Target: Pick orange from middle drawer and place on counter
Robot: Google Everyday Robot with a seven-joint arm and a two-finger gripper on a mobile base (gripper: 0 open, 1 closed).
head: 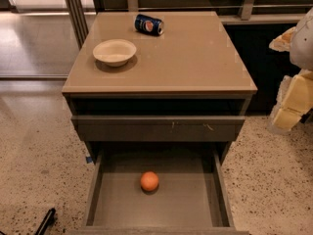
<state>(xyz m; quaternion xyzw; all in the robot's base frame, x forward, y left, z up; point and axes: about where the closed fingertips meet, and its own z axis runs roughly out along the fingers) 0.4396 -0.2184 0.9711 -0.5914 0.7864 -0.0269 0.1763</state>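
The orange (149, 181) lies on the flat bottom of the pulled-out middle drawer (195, 199), a little left of its centre. The glossy tan counter (195, 58) tops the cabinet above it. My gripper shows in the camera view. Its pale cream and yellow open fingers show at the right edge, beside the cabinet, well above and to the right of the orange.
A cream bowl (114, 51) stands on the counter's left side and a blue soda can (149, 24) lies at its back. A closed grey drawer front (156, 128) sits above the open drawer. Speckled floor surrounds the cabinet. A thin dark object (46, 221) lies at bottom left.
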